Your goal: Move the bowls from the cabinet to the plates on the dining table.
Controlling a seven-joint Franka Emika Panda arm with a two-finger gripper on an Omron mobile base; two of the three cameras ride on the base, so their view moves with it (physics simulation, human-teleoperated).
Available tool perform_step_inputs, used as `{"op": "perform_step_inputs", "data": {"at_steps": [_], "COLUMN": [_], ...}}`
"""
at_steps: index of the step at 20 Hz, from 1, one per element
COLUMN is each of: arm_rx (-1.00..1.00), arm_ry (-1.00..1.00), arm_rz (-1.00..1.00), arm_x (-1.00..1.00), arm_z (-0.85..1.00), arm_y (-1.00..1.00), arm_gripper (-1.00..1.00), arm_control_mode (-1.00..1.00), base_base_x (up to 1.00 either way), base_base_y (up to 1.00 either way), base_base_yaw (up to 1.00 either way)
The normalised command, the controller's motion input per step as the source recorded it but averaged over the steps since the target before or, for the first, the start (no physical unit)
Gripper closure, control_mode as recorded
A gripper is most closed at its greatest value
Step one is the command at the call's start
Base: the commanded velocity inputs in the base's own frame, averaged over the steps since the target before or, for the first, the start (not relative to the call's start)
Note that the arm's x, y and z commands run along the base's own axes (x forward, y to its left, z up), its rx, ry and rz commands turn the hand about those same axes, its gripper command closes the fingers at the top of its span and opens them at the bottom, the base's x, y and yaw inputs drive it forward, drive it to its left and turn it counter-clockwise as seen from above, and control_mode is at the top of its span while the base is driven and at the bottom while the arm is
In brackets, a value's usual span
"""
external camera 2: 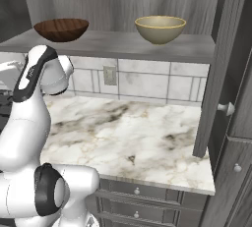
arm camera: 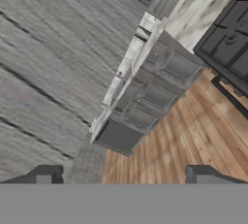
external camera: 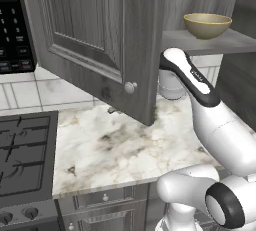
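Note:
The cabinet (external camera 2: pixel 123 45) stands open. On its shelf a glossy tan bowl (external camera 2: pixel 160 28) sits to the right of a dark brown wooden bowl (external camera 2: pixel 61 29). The left base view has the tan bowl (external camera: pixel 207 25) on the shelf beyond the open cabinet door (external camera: pixel 90 30). My arm reaches up below the shelf, and its hand passes behind that door. In the hand view my gripper (arm camera: pixel 123 177) is open, fingertips (arm camera: pixel 46 174) wide apart with nothing between them. It looks down along a grey wood-grain panel (arm camera: pixel 48 72). The plates and the dining table are out of view.
A marble worktop (external camera: pixel 115 145) over grey drawers (external camera 2: pixel 142 196) runs below the cabinet. A black stove (external camera: pixel 25 150) lies to its left under a microwave (external camera: pixel 15 20). The cabinet's right door (external camera 2: pixel 221 73) juts out. Drawer fronts (arm camera: pixel 160 92) and wooden floor (arm camera: pixel 184 140) lie under the hand.

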Motion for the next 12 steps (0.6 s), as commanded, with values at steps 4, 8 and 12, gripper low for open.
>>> {"op": "perform_step_inputs", "data": {"at_steps": [4, 8, 12], "arm_rx": [0.0, 0.0, 0.0], "arm_ry": [-0.14, -0.17, -0.2], "arm_rz": [0.19, 0.12, 0.04], "arm_x": [-0.24, -0.31, -0.35], "arm_z": [-0.11, -0.11, -0.06], "arm_y": [0.81, 0.79, 0.65], "arm_gripper": [-1.0, -1.0, -1.0], "arm_control_mode": [-1.0, -1.0, -1.0], "base_base_x": [0.0, 0.0, 0.0], "base_base_y": [0.0, 0.0, 0.0], "base_base_yaw": [0.0, 0.0, 0.0]}}
